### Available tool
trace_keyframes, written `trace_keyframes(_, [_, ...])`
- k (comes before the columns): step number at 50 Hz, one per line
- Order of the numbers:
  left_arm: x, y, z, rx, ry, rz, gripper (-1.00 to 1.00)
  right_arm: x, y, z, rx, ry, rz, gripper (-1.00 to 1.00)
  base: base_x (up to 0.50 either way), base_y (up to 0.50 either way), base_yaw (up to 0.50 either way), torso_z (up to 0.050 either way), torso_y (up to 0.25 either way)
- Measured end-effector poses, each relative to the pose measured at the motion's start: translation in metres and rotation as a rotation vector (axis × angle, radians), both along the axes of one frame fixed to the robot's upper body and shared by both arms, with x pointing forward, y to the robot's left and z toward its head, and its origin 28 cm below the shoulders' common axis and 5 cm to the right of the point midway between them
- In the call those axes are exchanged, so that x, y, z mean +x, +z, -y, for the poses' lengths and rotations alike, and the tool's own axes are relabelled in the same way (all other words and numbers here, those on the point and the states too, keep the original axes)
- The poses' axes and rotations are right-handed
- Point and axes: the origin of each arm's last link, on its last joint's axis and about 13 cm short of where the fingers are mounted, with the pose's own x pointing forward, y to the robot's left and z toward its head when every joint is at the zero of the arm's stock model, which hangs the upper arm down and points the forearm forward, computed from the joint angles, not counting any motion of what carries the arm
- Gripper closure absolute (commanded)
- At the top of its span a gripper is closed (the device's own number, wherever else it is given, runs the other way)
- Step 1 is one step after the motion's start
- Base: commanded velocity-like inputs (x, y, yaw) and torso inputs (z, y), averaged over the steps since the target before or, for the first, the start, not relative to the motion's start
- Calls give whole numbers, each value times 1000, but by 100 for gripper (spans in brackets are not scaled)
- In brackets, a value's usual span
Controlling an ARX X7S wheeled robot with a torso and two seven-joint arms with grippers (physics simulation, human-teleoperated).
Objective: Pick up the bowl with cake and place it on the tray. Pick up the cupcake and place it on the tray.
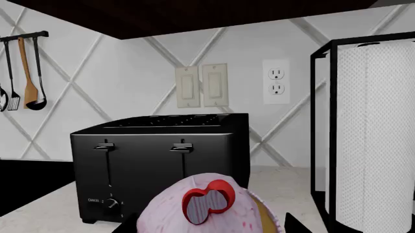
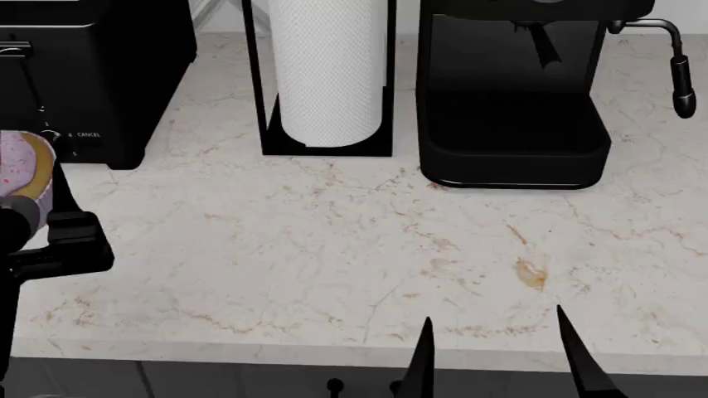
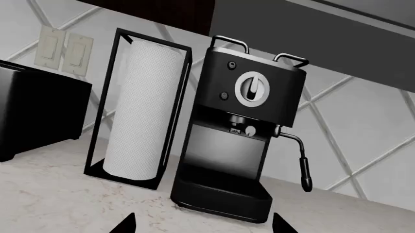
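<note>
The left pincer (image 2: pixel 33 224) grips the cupcake (image 1: pixel 207 208) above the counter's (image 2: pixel 366 240) left edge, before the toaster (image 1: pixel 162 165); the right pincer (image 2: pixel 498 352) hangs wide apart, nothing between its tips, near the front edge.

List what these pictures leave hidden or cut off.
- Bowl, cake and tray: in no view.
- Cupcake: wrapper and base cut off by the left wrist view's edge; in the head view only a sliver at the frame edge, so what it rests on, or whether it is gripped, is unclear.
- Left gripper: partly out of the head view; jaw state unclear.
- Right gripper: only the finger tips show, spread apart.
</note>
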Motion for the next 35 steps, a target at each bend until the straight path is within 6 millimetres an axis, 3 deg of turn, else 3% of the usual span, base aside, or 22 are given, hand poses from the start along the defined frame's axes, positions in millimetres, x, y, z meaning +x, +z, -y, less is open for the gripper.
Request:
trace_keyframes(5, [-14,4,0,14,-20,11,100,3,-1,-1,-4,3,3,-100,0,49,0,0,0])
trace_keyframes(15, [-31,7,1,29,-46,16,100,3,-2,-2,-11,6,9,-100,0,500,0,0,0])
trace_keyframes(35, [-40,8,-1,53,-66,24,100,0,-2,-6,-19,12,15,-100,0,500,0,0,0])
